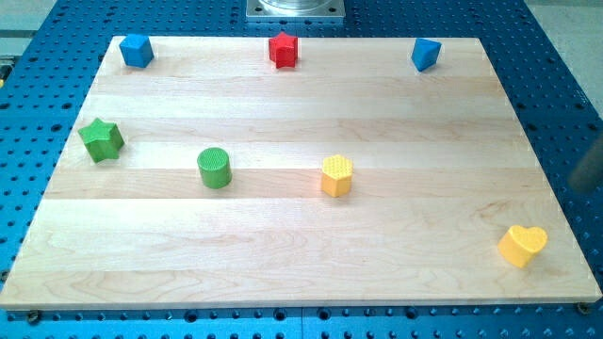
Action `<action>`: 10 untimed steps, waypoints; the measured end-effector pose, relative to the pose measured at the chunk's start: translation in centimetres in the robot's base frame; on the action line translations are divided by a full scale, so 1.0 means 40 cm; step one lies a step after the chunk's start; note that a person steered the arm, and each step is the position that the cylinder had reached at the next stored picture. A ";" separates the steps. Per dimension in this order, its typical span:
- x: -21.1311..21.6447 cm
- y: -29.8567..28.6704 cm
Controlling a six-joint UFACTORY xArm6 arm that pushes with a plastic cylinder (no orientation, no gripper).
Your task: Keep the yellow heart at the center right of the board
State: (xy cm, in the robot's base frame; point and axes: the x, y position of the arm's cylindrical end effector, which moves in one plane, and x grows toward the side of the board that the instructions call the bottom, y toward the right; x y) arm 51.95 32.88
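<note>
Your yellow heart (522, 246) sits at the near right corner of the wooden board (283, 264), close to both the right edge and the near edge. It lies well apart from every other block.

The yellow hexagon (336, 175) stands near the middle of the board, with the green cylinder (214, 168) to its left and the green star (101, 139) further left by the board's left edge. Along the far edge you have a blue block (137, 50) at the left corner, a red star (283, 49) in the middle and a second blue block (426, 54) towards the right.

The board rests on a blue perforated worktop (556, 56). A blurred dark shape (589, 168) shows at the right edge, off the board; you cannot tell whether it is the rod, and my tip itself cannot be made out. There is no claw visible to report on.
</note>
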 end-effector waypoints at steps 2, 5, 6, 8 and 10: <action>0.190 -0.223; 0.149 -0.062; 0.147 -0.302; -0.009 -0.331; 0.102 -0.278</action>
State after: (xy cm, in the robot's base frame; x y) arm 56.04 21.77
